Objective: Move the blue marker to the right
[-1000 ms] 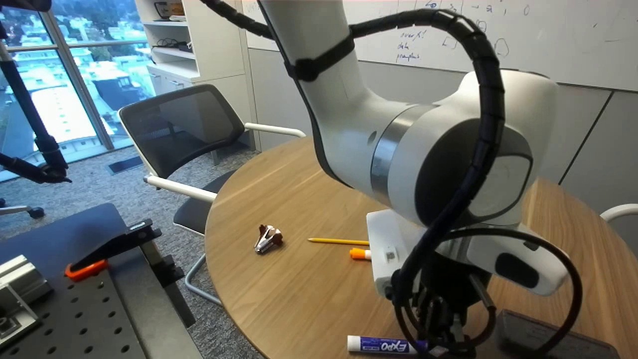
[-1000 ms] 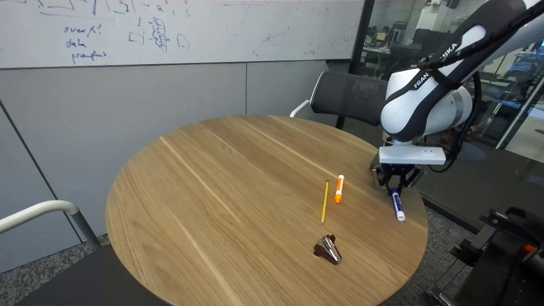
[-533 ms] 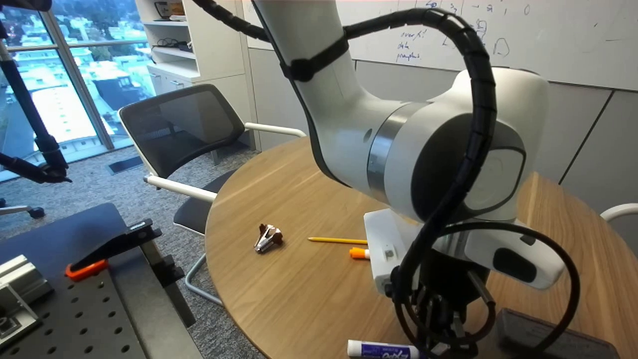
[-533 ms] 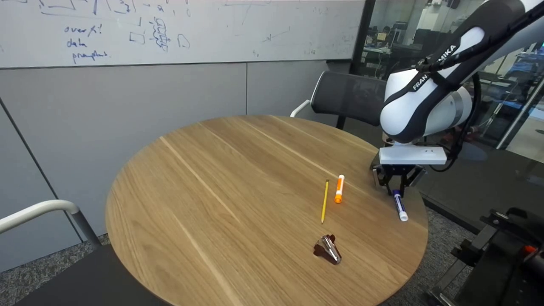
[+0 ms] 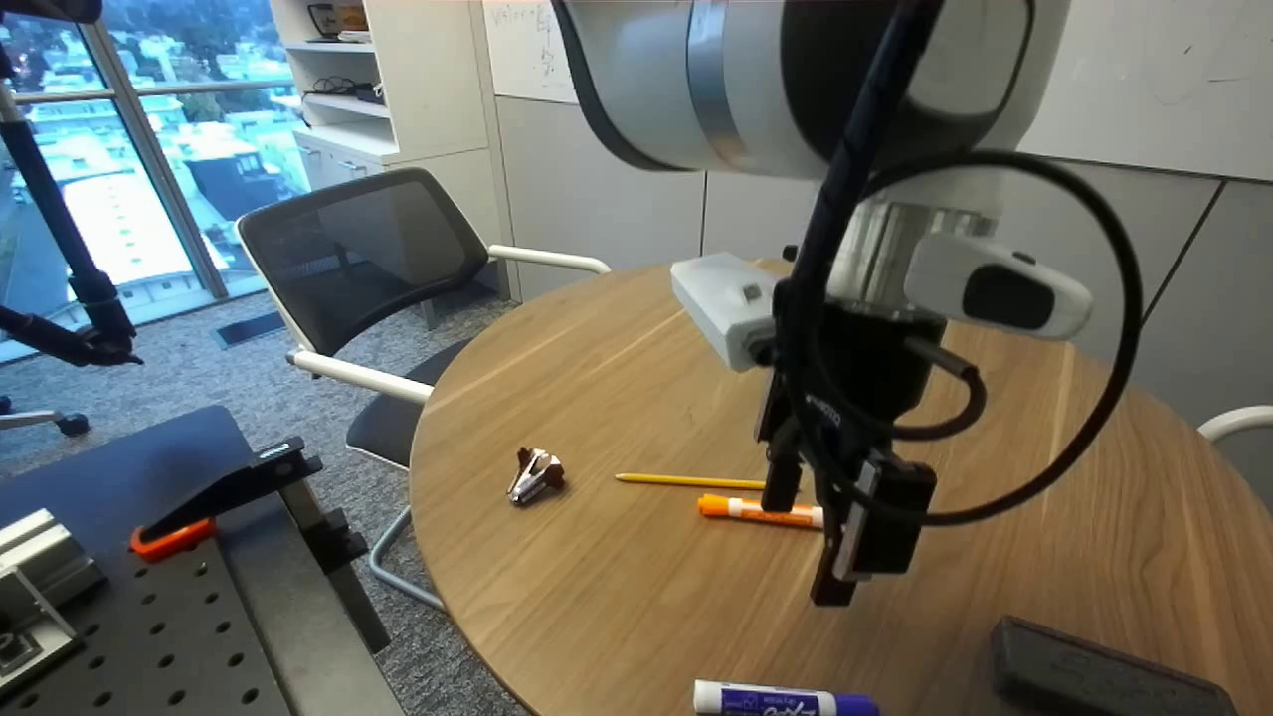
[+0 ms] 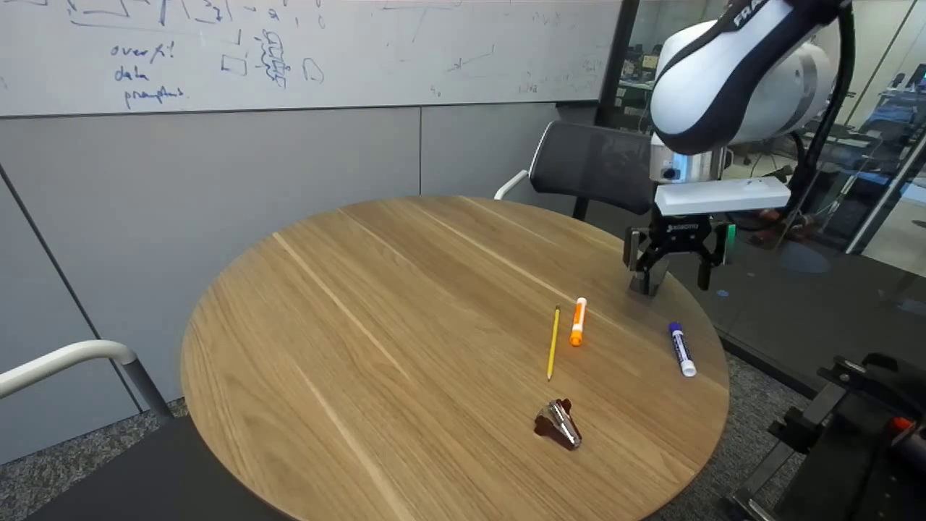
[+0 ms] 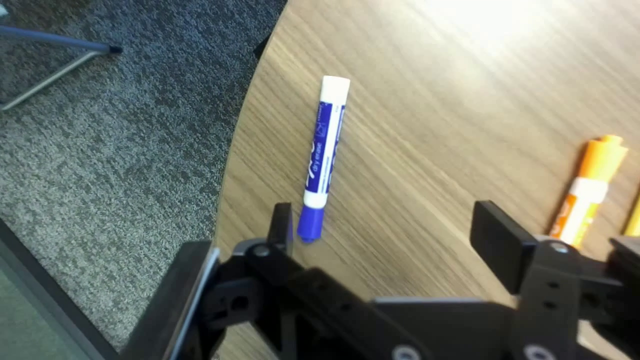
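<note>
The blue marker [image 7: 324, 150], white at one end with a blue cap at the other, lies flat on the round wooden table [image 6: 405, 325] close to its rim. In an exterior view the whole marker [image 6: 682, 349] shows; elsewhere the marker [image 5: 781, 700] is partly cut by the frame's bottom. My gripper [image 6: 673, 282] hangs above the table, apart from the marker. Its jaws stand wide with nothing between them. In the wrist view the blue cap appears just beside one of the fingers [image 7: 281, 225] of the gripper [image 7: 385, 235], lower down on the tabletop.
An orange marker [image 6: 578, 322] and a yellow pencil [image 6: 553, 344] lie side by side. A staple remover [image 5: 535, 477] sits farther along. The dark eraser-like block [image 5: 1109, 666] rests near the gripper's side of the table. Chairs [image 5: 363, 249] stand around.
The gripper was low at the marker's cap end with its jaws around it. It has opened, let go and risen clear; the marker lies on the table, shifted only slightly.
</note>
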Action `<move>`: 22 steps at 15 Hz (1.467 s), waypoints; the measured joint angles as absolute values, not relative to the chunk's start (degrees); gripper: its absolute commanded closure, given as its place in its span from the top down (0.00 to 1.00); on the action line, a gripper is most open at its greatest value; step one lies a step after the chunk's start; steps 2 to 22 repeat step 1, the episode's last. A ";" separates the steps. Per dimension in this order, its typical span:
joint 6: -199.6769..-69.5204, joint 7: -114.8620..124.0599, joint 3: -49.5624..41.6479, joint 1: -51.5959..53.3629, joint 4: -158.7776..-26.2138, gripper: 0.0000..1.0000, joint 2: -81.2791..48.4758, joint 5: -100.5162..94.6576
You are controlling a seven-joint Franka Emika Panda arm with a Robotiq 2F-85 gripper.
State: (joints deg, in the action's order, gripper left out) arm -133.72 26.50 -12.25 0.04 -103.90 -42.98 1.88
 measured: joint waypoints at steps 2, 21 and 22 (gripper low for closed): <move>-133.75 26.57 -12.27 0.12 -103.96 1.00 -42.54 1.88; -133.75 26.57 -12.27 0.12 -103.96 1.00 -42.54 1.88; -133.75 26.57 -12.27 0.12 -103.96 1.00 -42.54 1.88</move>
